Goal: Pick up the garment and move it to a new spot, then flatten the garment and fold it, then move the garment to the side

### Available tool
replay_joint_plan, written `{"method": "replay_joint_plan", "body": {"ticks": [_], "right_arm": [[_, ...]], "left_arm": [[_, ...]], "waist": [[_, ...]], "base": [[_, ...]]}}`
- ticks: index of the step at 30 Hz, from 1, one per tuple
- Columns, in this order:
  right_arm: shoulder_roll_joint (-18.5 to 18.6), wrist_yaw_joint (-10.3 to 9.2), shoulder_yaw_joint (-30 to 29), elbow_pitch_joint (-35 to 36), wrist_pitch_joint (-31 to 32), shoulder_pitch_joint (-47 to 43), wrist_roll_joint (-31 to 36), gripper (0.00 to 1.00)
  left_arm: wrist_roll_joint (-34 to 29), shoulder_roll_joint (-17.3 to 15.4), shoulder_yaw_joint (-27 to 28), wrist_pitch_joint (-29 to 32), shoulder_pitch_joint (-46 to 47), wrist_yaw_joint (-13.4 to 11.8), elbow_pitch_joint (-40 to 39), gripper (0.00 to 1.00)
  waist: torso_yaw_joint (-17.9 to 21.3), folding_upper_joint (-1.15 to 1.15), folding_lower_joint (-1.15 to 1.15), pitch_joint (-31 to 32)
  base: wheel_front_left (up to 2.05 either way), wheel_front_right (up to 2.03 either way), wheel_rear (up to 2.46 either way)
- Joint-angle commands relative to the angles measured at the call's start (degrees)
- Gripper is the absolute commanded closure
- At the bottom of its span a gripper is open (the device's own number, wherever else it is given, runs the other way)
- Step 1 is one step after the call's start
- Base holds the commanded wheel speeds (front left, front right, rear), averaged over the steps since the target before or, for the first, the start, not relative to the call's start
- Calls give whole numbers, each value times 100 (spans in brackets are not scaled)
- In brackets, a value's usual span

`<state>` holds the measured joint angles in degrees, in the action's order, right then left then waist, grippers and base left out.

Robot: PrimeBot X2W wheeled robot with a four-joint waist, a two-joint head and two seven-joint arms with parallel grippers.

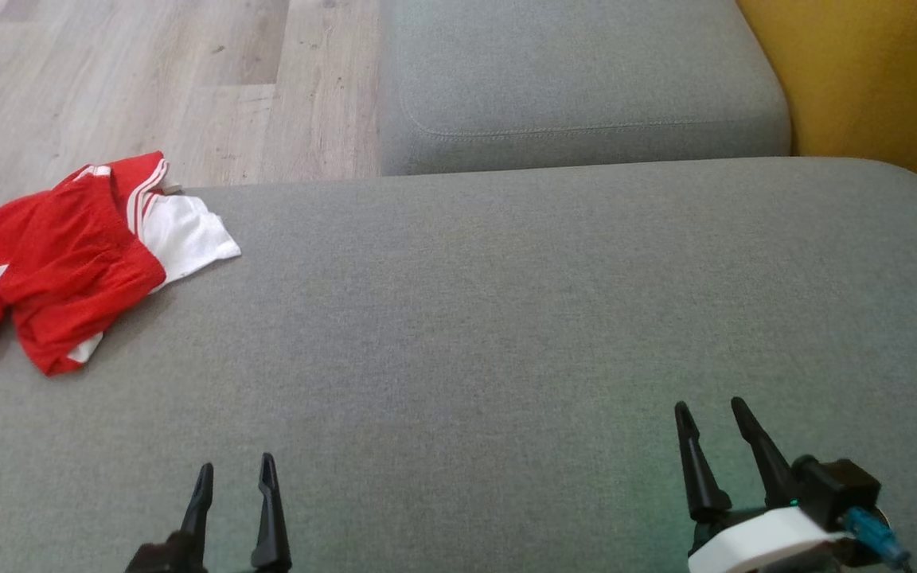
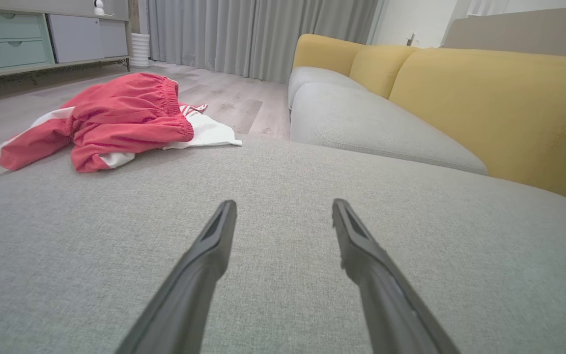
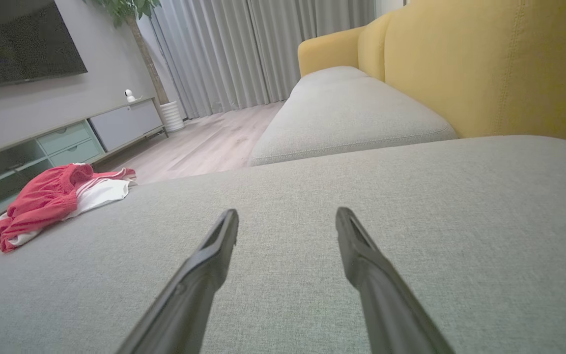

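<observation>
Red-and-white garment (image 1: 68, 255) crumpled at the far left corner of the grey seat cushion (image 1: 506, 302), red end reaching the left edge. Long axis oblique, from the far corner toward the near left; white panel pointing inward, toward the cushion's middle; gathered elastic waistband (image 2: 165, 96) uppermost in the left wrist view. Left gripper (image 1: 236, 461) at the near edge, left of centre, fingers parted over bare fabric, well apart from the garment. Right gripper (image 1: 708, 403) toward the near right corner, fingers likewise spread over bare fabric. Beyond the far edge: second grey cushion (image 1: 578, 72) and wooden floor (image 1: 148, 72); yellow backrest (image 1: 864, 72) along the right edge.
</observation>
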<state>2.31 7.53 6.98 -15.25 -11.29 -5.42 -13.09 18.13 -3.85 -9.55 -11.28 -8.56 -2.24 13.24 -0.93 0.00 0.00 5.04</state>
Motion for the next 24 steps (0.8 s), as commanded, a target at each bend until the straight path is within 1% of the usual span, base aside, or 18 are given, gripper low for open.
{"method": "replay_joint_plan", "body": {"ticks": [1,17,24], "right_arm": [[51,-4,158,168,-115,156,223,0],[56,-4,264,127,-368,101,1100,0],[56,-4,275,86,-371,116,1013,0]], "left_arm": [[-213,-36,95,-115,147,-50,-143,0],[-1121,-27,85,-369,-7,-142,-159,0],[-1108,-12,111,-372,-2,-121,-124,0]], "waist": [[-3,0,0,9],[-22,0,0,73],[-23,0,0,82]], "base": [[0,0,0],[0,0,0],[0,0,0]]}}
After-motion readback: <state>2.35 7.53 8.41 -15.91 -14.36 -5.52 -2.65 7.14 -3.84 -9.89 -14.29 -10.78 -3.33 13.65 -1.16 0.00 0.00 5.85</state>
